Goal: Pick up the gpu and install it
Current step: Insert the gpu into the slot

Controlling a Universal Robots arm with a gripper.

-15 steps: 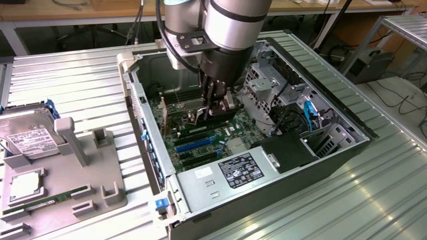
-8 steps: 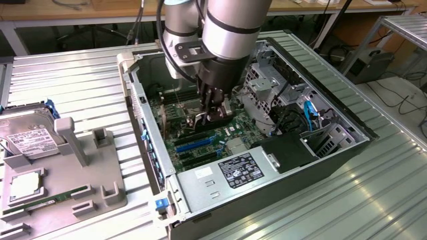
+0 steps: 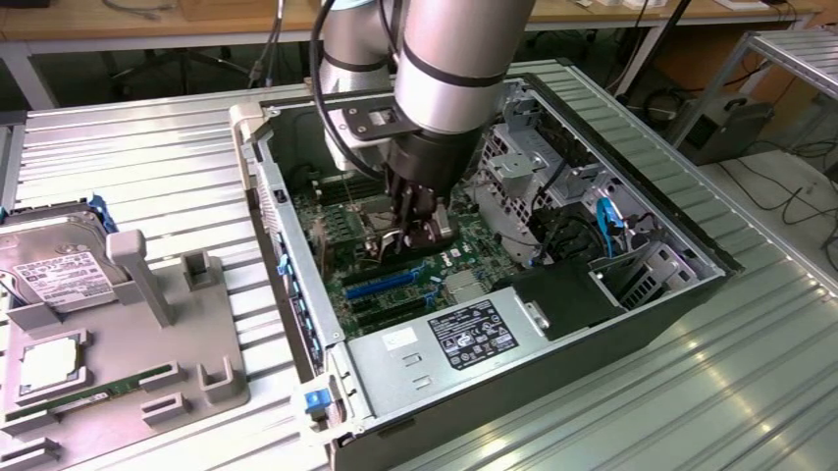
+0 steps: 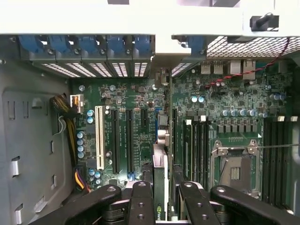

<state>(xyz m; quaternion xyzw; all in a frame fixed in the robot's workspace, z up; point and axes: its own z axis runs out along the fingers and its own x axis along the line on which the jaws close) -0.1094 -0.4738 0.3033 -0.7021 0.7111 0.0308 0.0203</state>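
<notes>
The gpu (image 4: 160,187) is a thin dark card seen edge-on, with its silver end bracket (image 4: 161,137) pointing toward the case's rear slot covers. It stands upright over the green motherboard (image 4: 220,101), between the long black expansion slots (image 4: 130,140) and the memory slots (image 4: 192,145). My gripper (image 4: 161,202) is shut on it, a black finger (image 4: 140,201) pressing each face. In the exterior view my gripper (image 3: 419,231) reaches deep into the open computer case (image 3: 282,196) with the dark gpu (image 3: 437,235) in it. I cannot tell whether the card's edge touches a slot.
A white slot (image 4: 99,136), the CPU socket (image 4: 234,168) and yellow-black cables (image 4: 70,117) lie around the card. The power supply (image 3: 452,339) and drive cage (image 3: 524,157) crowd the case. At the exterior view's left a grey tray (image 3: 196,363) carries a hard drive (image 3: 59,275) and a green memory stick (image 3: 92,397).
</notes>
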